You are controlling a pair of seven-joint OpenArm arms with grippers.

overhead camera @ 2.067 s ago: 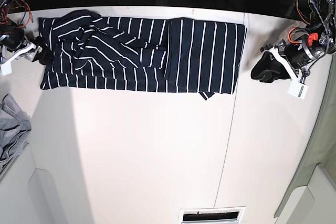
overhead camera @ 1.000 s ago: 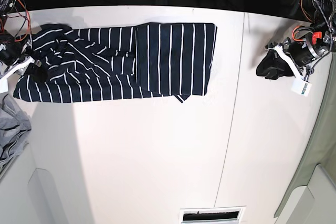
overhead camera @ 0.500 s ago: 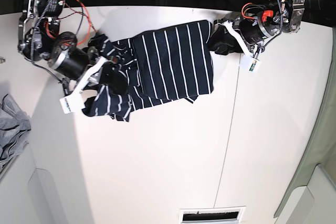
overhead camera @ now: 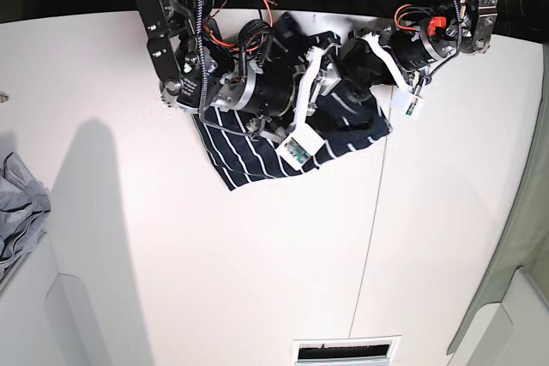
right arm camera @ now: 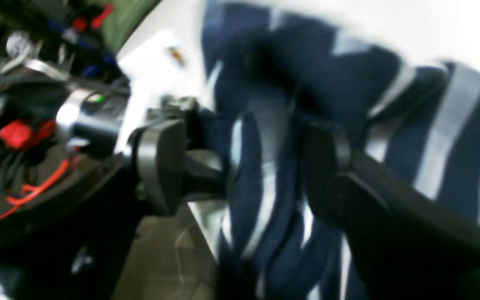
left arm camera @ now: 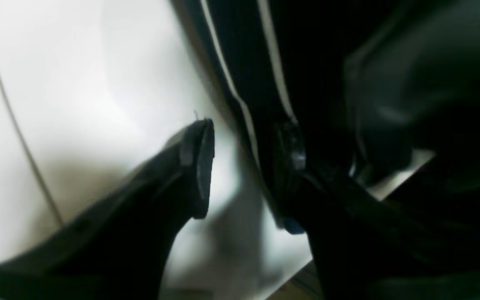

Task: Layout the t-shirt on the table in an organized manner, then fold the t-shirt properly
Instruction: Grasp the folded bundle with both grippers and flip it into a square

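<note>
The t-shirt [overhead camera: 257, 156] lies bunched and folded over itself at the far side of the table [overhead camera: 257, 280], around twelve o'clock in the base view, its striped lower edge spilling toward seven o'clock from under the two arms. Both arms crowd over it. The right gripper [overhead camera: 330, 75], reaching in from ten o'clock, is up in the air above the table; in its own wrist view the right gripper [right arm camera: 265, 162] has its two dark fingers [right arm camera: 323, 158] standing apart with a fold of striped fabric [right arm camera: 256, 175] running up between them, and the blur makes it impossible to tell whether they press on it or merely straddle it. The left gripper [overhead camera: 364, 62] comes in from two o'clock and meets the shirt's far right corner. In the left wrist view the left gripper [left arm camera: 248, 166] shows one finger [left arm camera: 198, 166] over bare white tabletop [left arm camera: 77, 83] and the other against the dark cloth edge [left arm camera: 240, 83], a clear gap between them with the shirt's edge running through it; the picture is too smeared to tell whether it grips. At nine o'clock, off the table's left edge, a heap of grey cloth [overhead camera: 19, 212] sits well apart from the shirt.
</note>
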